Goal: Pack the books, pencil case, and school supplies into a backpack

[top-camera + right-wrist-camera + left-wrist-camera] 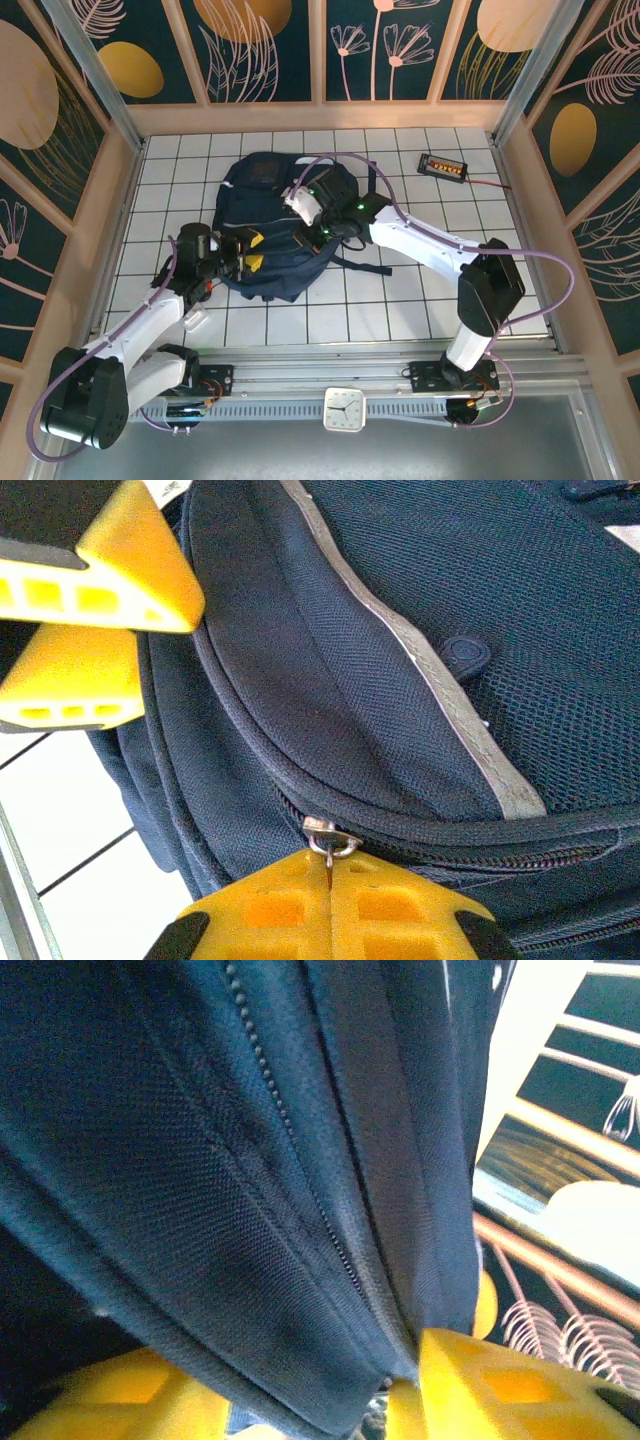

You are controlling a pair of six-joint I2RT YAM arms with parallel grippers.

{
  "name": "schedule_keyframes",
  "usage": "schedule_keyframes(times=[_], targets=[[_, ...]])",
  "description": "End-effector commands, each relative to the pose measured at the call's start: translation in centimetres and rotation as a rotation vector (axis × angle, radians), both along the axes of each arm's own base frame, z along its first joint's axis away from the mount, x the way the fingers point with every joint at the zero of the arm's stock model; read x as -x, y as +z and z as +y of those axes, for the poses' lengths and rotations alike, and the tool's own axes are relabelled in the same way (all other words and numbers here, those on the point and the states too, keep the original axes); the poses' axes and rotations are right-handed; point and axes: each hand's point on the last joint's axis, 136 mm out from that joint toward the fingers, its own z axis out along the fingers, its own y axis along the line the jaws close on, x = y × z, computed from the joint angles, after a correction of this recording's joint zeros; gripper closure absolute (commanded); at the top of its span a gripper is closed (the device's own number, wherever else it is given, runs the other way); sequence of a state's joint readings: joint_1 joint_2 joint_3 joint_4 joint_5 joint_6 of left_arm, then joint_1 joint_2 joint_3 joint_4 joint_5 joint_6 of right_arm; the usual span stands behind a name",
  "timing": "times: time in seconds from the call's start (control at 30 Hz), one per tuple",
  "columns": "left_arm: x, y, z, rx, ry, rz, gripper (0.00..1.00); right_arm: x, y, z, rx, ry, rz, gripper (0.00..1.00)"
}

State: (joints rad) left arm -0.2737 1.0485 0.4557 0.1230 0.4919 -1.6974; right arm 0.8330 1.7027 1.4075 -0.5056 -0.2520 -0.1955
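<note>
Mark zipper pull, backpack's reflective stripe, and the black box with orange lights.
zipper pull (328,837): right wrist view, its metal ring.
reflective stripe (440,690): right wrist view, middle of the pale band.
black box (443,166): top external view, centre of its lit top face.

Backpack (275,225) blocks centre; tiles (400,300) right and near side open; black box (443,166) far right corner.

Nothing legible on my feeds. The black box (443,166) near the worktop's far right corner shows a row of orange lit marks, too small for me to read as digits. The white clock (344,409) at the near edge has hands, but I can't make out numerals. The pale patch (265,170) on the backpack (285,275) is blurred. The round stud (466,655) on its mesh may be embossed, unreadable.
</note>
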Motion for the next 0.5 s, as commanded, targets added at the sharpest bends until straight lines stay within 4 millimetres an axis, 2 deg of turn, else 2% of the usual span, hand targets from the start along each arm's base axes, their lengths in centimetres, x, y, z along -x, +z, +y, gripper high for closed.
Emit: schedule_keyframes(times=[0.0, 0.03, 0.07, 0.1, 0.2, 0.33, 0.47], targets=[[0.0, -0.6, 0.2, -0.034, 0.0, -0.024, 0.73, 0.3, 2.6, 1.8, -0.076, 0.029, -0.036, 1.0], [0.1, -0.8, 0.3, -0.037, 0.0, -0.024, 0.81, 0.3, 2.5, 1.6, -0.074, 0.029, -0.04, 1.0], [0.3, -0.9, 0.4, -0.038, 0.0, -0.024, 0.94, 0.3, 2.4, 1.4, -0.068, 0.029, -0.043, 1.0], [0.5, -1.1, 0.5, -0.039, 0.001, -0.021, 1.0, 0.3, 2.3, 1.2, -0.062, 0.031, -0.046, 1.0], [1.2, -1.3, 0.8, -0.043, 0.007, -0.022, 1.0, -0.1, 1.0, -0.4, -0.017, 0.036, -0.057, 1.0], [1.8, -1.3, 0.9, -0.044, 0.006, -0.03, 1.0, -1.4, -0.9, -4.0, 0.039, 0.068, -0.077, 1.0], [2.2, -1.3, 1.1, -0.049, 0.003, -0.031, 1.0, -4.3, -2.2, -7.6, 0.082, 0.051, -0.087, 1.0]])
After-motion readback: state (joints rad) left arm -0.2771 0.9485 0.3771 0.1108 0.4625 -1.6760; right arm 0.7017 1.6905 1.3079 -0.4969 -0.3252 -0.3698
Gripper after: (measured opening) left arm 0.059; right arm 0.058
